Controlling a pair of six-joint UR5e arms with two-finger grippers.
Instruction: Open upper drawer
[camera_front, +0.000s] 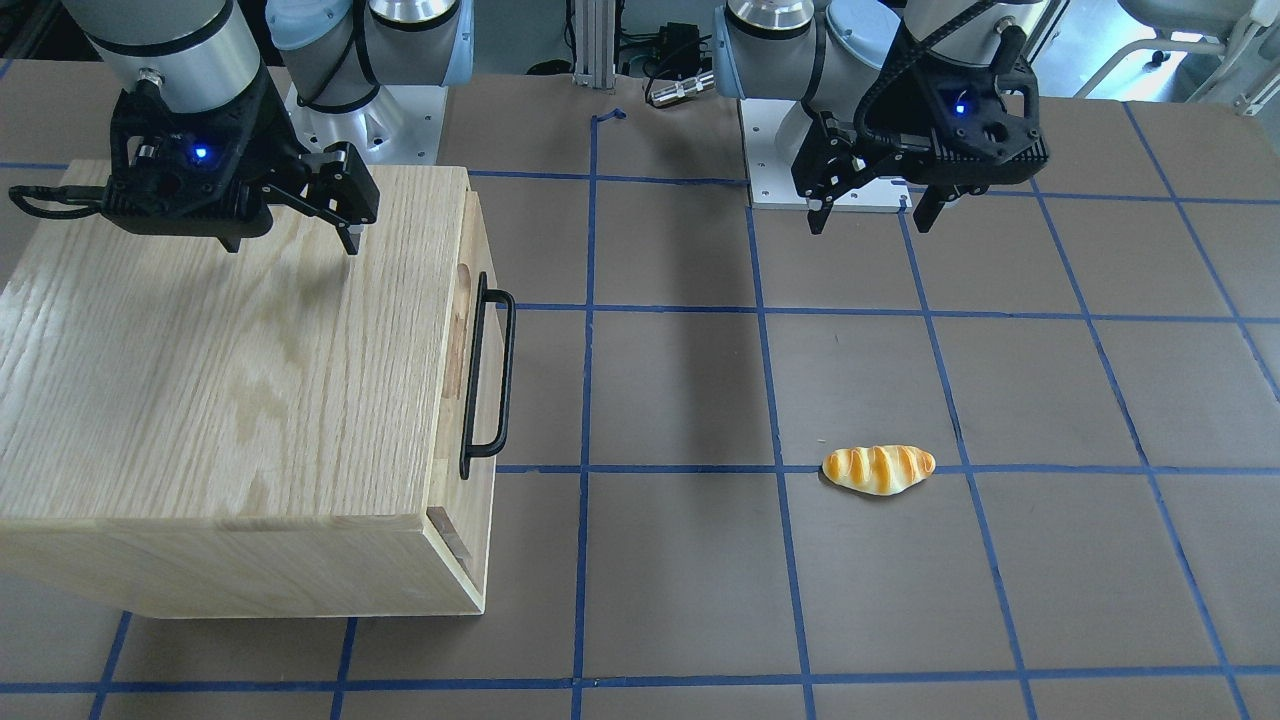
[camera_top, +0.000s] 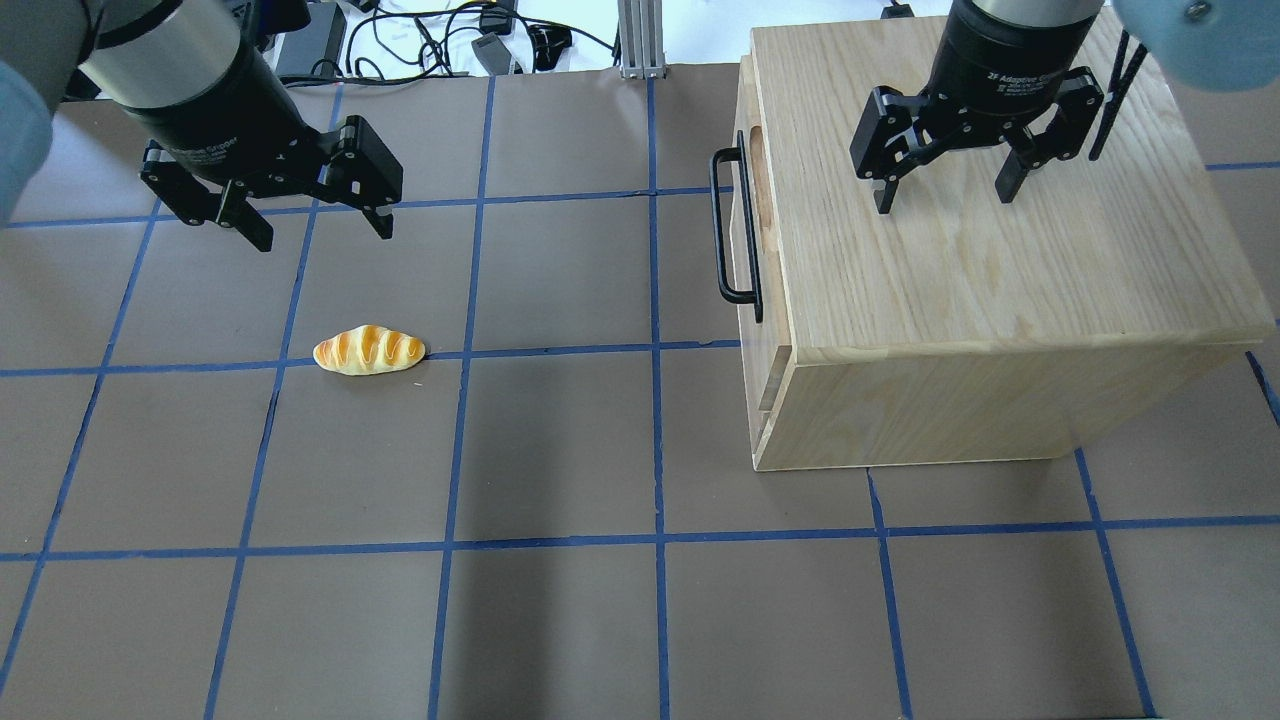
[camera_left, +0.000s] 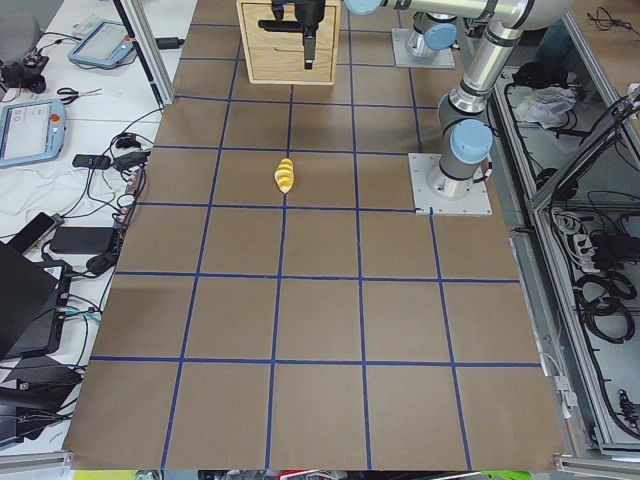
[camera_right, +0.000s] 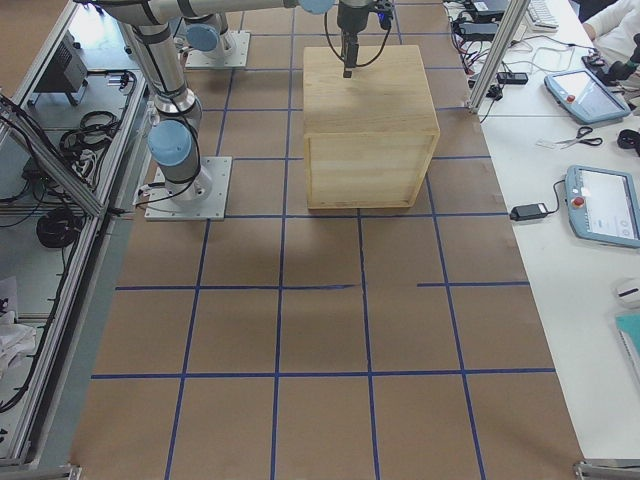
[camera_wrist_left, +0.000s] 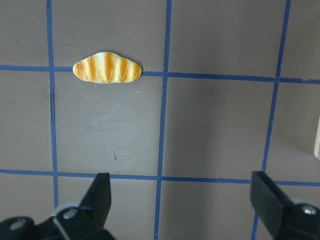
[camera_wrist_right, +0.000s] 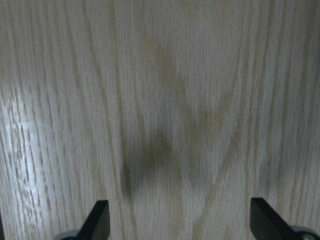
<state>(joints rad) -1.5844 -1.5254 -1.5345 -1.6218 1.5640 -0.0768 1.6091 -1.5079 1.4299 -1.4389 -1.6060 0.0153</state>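
Observation:
The upper drawer's light-wood front (camera_front: 480, 262) carries a long black bar handle (camera_front: 488, 380) and has an oblong cut-out in its top edge. It sits close against the oak cabinet body (camera_front: 220, 380). The handle (camera_top: 735, 225) also shows in the overhead view. My right gripper (camera_top: 943, 197) hangs open and empty above the cabinet top (camera_top: 980, 270), behind the handle; the right wrist view shows its fingertips (camera_wrist_right: 100, 217) over wood grain. My left gripper (camera_top: 323, 235) is open and empty above the table, far from the drawer.
A toy bread roll (camera_top: 368, 350) lies on the brown table with blue tape lines, just in front of my left gripper (camera_wrist_left: 182, 200). Cables and an aluminium post (camera_top: 635, 35) stand at the table's far edge.

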